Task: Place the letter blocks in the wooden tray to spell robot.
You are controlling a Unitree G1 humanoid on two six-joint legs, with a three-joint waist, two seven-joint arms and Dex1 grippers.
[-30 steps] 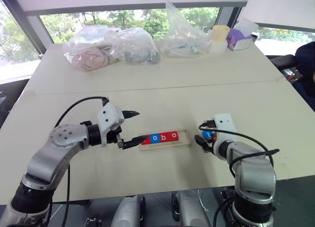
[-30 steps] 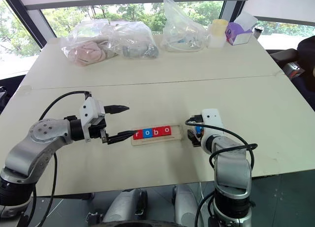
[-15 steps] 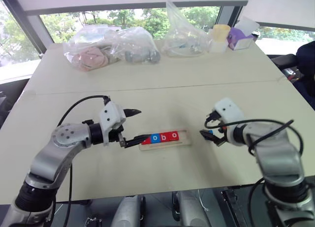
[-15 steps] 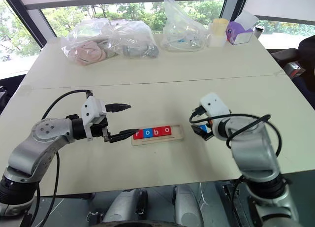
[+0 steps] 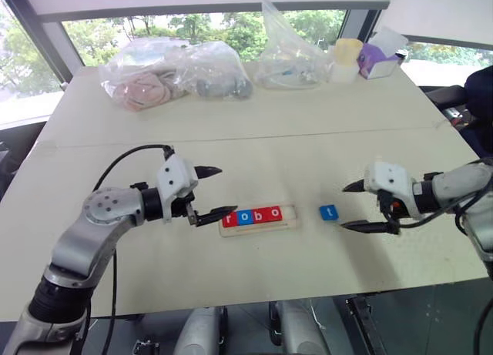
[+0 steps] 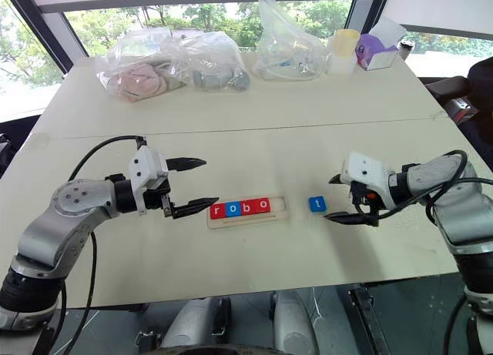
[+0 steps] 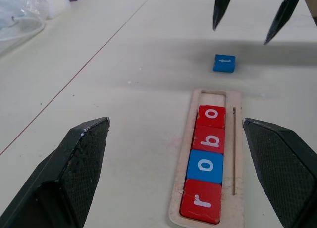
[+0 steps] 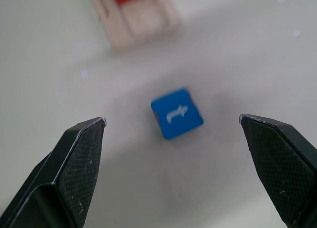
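blue t block (image 5: 328, 212) beside wooden tray (image 5: 289, 220)

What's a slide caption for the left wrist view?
Wooden tray holds r, o, b, o; blue t block lies loose on the table beyond its empty end slot.

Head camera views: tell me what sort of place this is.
Probably an office or lab room used for robot trials: a large pale table by wide windows with trees outside, clear bags of odds and ends, and a wooden tray of letter blocks.
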